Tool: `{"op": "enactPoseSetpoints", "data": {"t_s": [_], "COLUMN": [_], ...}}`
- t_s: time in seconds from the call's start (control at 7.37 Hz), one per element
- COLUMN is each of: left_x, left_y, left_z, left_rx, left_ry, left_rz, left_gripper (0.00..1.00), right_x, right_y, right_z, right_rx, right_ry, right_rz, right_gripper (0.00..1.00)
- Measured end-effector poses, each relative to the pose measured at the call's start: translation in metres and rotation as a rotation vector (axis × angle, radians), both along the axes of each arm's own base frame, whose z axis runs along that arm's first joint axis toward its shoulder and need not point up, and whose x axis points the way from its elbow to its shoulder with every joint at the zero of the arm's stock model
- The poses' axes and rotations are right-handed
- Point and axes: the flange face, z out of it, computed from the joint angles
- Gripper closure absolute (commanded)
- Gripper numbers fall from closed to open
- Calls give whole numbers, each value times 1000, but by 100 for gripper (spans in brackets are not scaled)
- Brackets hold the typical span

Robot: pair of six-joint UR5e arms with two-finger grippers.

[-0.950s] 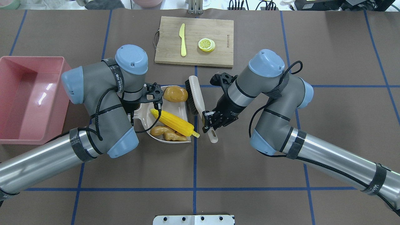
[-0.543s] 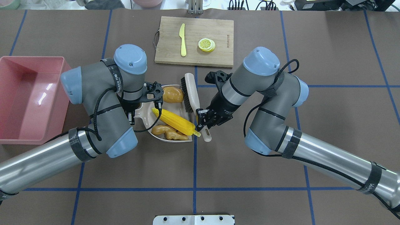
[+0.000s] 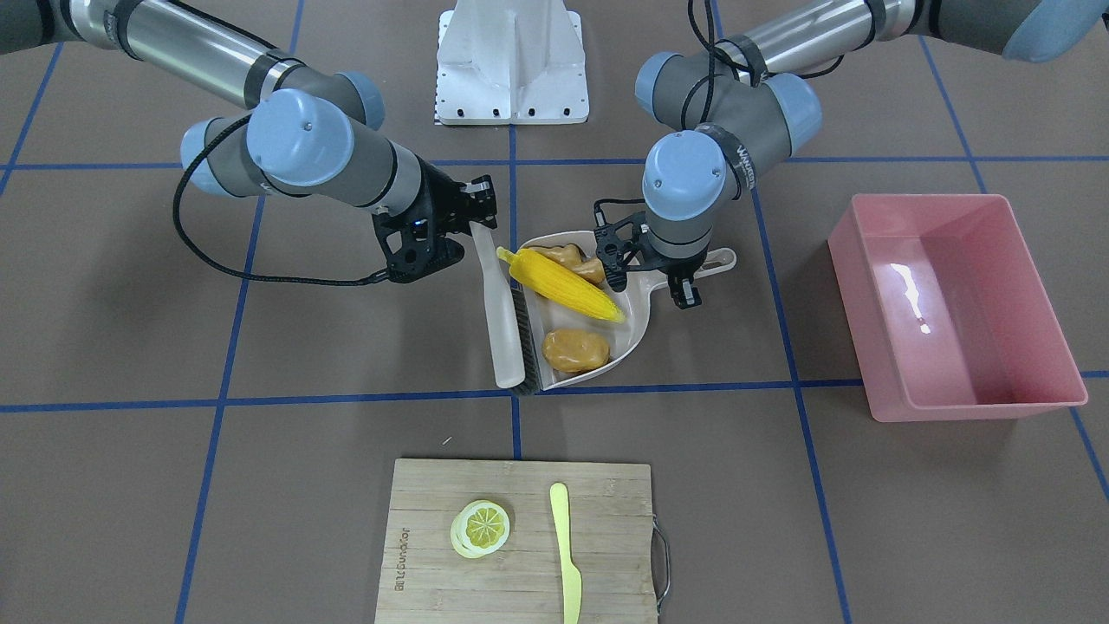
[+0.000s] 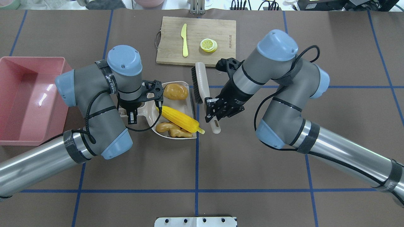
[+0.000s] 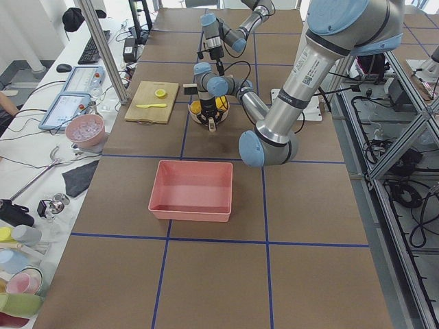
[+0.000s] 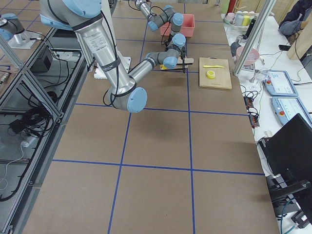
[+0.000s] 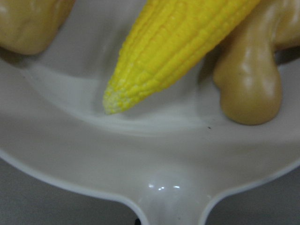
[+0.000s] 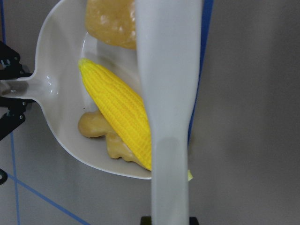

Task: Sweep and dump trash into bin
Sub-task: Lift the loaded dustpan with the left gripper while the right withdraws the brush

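The left claw (image 4: pixel 130 114) grips the handle of the beige dustpan (image 4: pixel 147 113). In the dustpan lie the yellow corn cob (image 4: pixel 180 119), the brown potato (image 4: pixel 175 91) and the knobbly ginger root (image 4: pixel 172 130). The corn rests on the ginger. The right claw (image 4: pixel 212 115) squeezes the handle of the brush (image 4: pixel 200 82), whose bristles stand just beside the dustpan's open edge. The pink bin (image 4: pixel 34 58) sits well apart on the table (image 4: pixel 252 176), by the left arm.
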Motion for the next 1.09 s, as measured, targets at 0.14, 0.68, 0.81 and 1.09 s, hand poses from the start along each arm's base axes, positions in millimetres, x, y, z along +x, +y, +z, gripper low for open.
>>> {"op": "enactPoseSetpoints", "data": {"t_s": [0.14, 0.68, 0.81, 1.09], "left_x": [-2, -18, -24, -46], "left_y": [-1, -10, -13, -26], "left_z": [0, -11, -12, -7], "left_rx": [12, 42, 52, 67], "left_ry": [20, 98, 124, 196], "left_rz": [-5, -21, -26, -45], "left_gripper": [100, 100, 100, 100], "right_x": [37, 175, 199, 221], "right_y": [-18, -95, -103, -84], "right_z": [16, 97, 117, 184], "right_rx": [-17, -101, -120, -178], "right_ry": [16, 128, 171, 257], "right_rz": [47, 239, 261, 260], "right_gripper": [100, 100, 100, 100]}}
